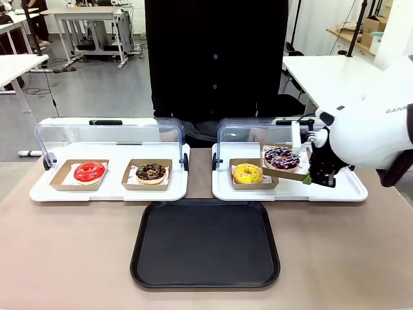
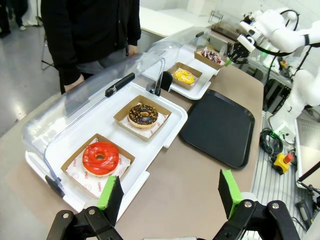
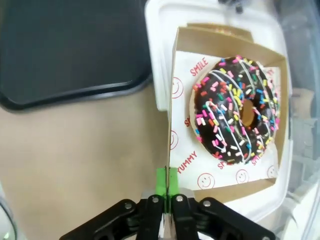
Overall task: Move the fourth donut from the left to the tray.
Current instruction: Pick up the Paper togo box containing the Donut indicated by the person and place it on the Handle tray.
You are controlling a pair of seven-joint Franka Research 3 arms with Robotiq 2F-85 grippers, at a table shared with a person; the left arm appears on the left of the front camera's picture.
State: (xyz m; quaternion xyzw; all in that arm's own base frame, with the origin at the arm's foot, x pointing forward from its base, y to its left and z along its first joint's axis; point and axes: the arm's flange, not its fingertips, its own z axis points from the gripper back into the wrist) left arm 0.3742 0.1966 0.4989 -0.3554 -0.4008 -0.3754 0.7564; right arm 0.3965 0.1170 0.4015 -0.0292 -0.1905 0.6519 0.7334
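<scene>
Pinching the cardboard rim, our right gripper point(image 3: 166, 181) has its green pads point(image 3: 161, 181) clamped together on the edge of the fourth donut's cardboard tray point(image 3: 173, 95), seen in the right wrist view. Cardboard tray is lifted and tilted above the right white display tray point(image 1: 348, 191) in the front view. Our left gripper point(image 2: 169, 192) hangs with jaws wide apart over bare table.

Surface: beige tabletop point(image 1: 71, 252), two white display trays with clear lids raised, a person in black point(image 1: 216, 58) at 12 o'clock across the table, grey floor and white desks behind.

The fourth donut point(image 3: 236, 110): dark chocolate glaze, thin white stripes, multicoloured sprinkles, on white printed paper.

It sits at about 1 o'clock from the right gripper's fingertips in the wrist view, near them, not touching. The tray point(image 1: 205, 243), black, lies at 7 o'clock from the donut in the front view, well apart.
</scene>
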